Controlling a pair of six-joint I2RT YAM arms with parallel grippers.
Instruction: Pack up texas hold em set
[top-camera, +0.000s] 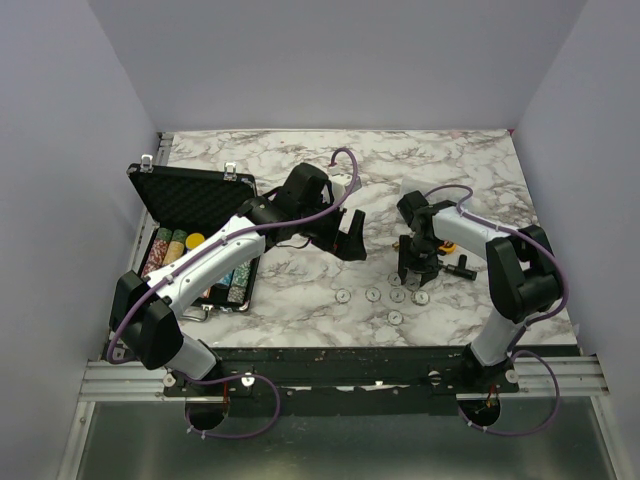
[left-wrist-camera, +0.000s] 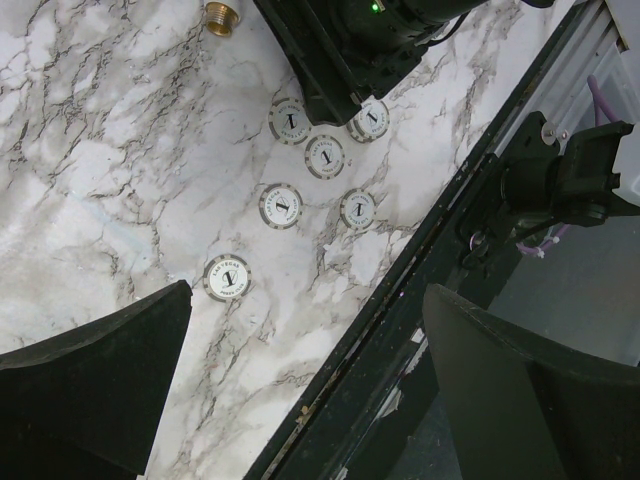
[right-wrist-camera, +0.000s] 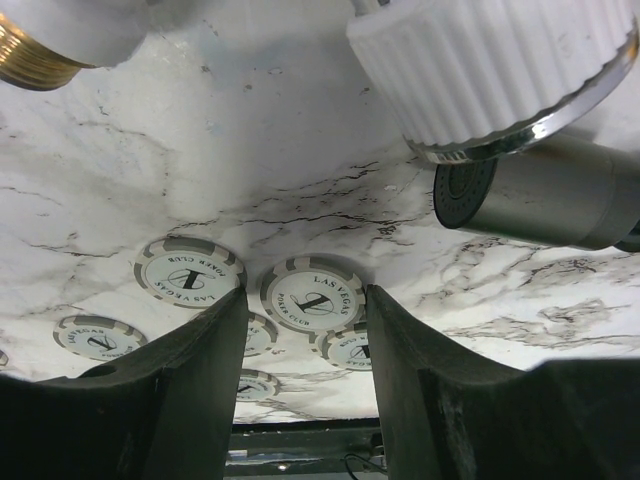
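Marble tabletop (top-camera: 300, 275), chip-gathering step: right gripper (top-camera: 414, 278) straddles one white chip (right-wrist-camera: 312, 295) near the front edge, jaws half-spread, not yet pinching; left gripper (top-camera: 350, 245) gapes idle; next likely squeeze, lift, carry to open case (top-camera: 195, 200) far left.

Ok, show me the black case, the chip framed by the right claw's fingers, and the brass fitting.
black case (top-camera: 195, 198), top external view, on the open lid's inner lining.
chip (right-wrist-camera: 312, 295), right wrist view, on its printed white centre.
brass fitting (left-wrist-camera: 219, 17), left wrist view, on its brass body.
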